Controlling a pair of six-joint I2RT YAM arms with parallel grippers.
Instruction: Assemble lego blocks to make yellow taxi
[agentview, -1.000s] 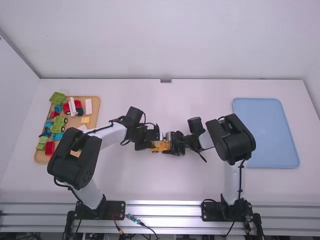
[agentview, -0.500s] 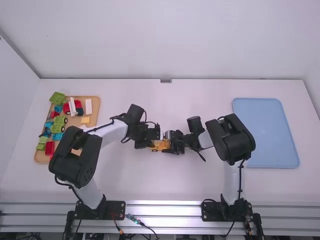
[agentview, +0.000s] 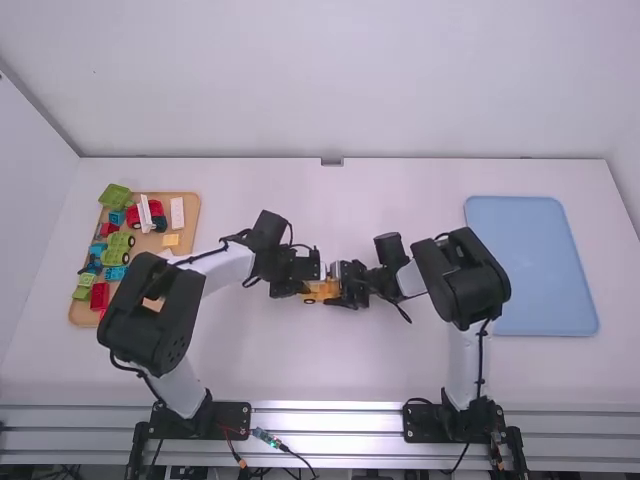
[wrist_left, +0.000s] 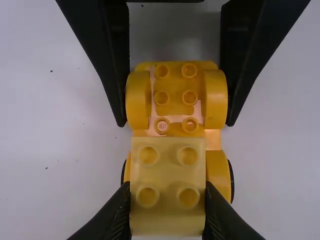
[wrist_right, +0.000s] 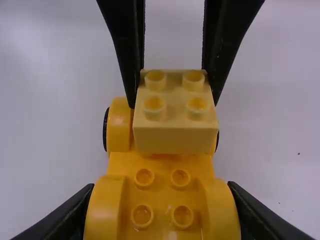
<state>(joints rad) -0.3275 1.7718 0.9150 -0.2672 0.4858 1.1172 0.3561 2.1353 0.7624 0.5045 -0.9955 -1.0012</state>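
Observation:
My left gripper (agentview: 308, 287) is at the table's middle, facing my right gripper (agentview: 345, 290), with the orange-yellow car base (agentview: 323, 291) between them. In the left wrist view, my left gripper (wrist_left: 167, 212) is shut on a pale yellow block (wrist_left: 168, 172) over one end of the car base (wrist_left: 176, 95). In the right wrist view, my right gripper (wrist_right: 162, 215) is shut on the other end of the car base (wrist_right: 162, 172); the pale block (wrist_right: 175, 127) stands over the wheeled end. Whether its underside is fully seated cannot be told.
A wooden tray (agentview: 190, 225) at the left holds green, red, blue, white and yellow pieces. On the right side of the table lies a blue tray (agentview: 540, 265).
The left arm has shifted very slightly over the car base since a second ago. The right arm stays practically still, and both grips are unchanged.

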